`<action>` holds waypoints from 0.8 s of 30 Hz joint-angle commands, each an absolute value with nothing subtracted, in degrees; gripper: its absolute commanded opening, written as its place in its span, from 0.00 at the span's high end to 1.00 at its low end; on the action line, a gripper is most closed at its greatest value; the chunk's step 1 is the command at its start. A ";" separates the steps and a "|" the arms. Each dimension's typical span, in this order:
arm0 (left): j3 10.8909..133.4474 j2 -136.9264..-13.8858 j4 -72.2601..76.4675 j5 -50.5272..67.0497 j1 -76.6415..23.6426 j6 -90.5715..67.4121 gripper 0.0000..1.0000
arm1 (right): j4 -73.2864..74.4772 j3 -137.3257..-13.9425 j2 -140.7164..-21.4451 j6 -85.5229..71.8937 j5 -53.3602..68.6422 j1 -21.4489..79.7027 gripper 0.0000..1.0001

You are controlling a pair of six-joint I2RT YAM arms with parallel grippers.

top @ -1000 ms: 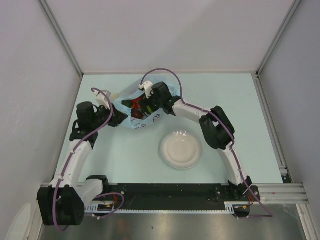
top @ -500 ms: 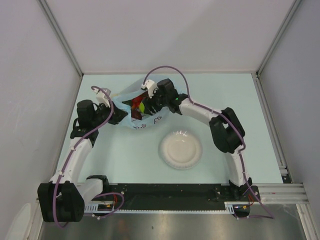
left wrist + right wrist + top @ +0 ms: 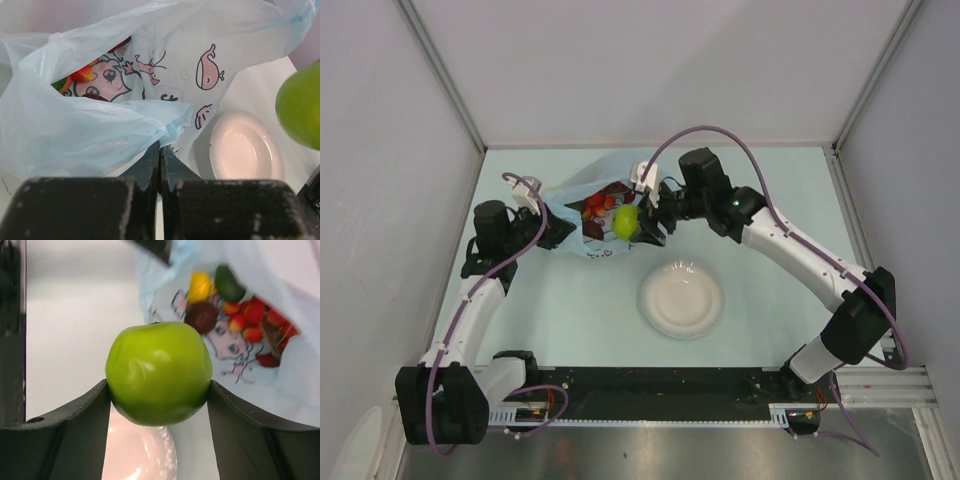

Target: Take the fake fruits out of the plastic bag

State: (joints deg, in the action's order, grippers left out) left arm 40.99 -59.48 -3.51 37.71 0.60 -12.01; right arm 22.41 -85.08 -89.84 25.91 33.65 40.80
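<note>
The light-blue plastic bag (image 3: 582, 228) lies at the back left of the table, its mouth open to the right. My left gripper (image 3: 558, 234) is shut on the bag's crumpled left edge (image 3: 150, 127), with its jaws pressed together (image 3: 160, 150). My right gripper (image 3: 638, 226) is shut on the green apple (image 3: 626, 221), held just outside the bag's mouth above the table. In the right wrist view the apple (image 3: 159, 372) sits between both fingers (image 3: 85, 415). A lemon (image 3: 200, 286), an avocado (image 3: 230, 285), a maroon fruit (image 3: 201, 317) and red strawberries (image 3: 255, 315) lie in the bag.
A round white plate (image 3: 682, 298) stands in front of the bag, right of centre; it also shows in the left wrist view (image 3: 245, 152) and under the apple in the right wrist view (image 3: 140, 455). Grey walls close in the back and sides.
My right gripper has come out of the bag with the green apple and moved toward the plate, as the right arm swung out to the right. The left gripper has kept its hold.
</note>
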 commanded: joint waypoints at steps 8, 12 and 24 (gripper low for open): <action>43.85 -58.71 -0.44 38.41 0.53 -11.51 0.95 | 68.02 -84.20 -83.23 75.05 15.32 46.84 0.65; 44.73 -58.54 -0.26 38.58 0.44 -11.51 0.95 | 70.75 -83.76 -87.88 77.25 3.45 50.36 0.69; 44.04 -55.64 4.13 39.81 0.53 -14.24 0.95 | 74.17 -85.08 -108.01 65.76 -25.82 56.51 0.76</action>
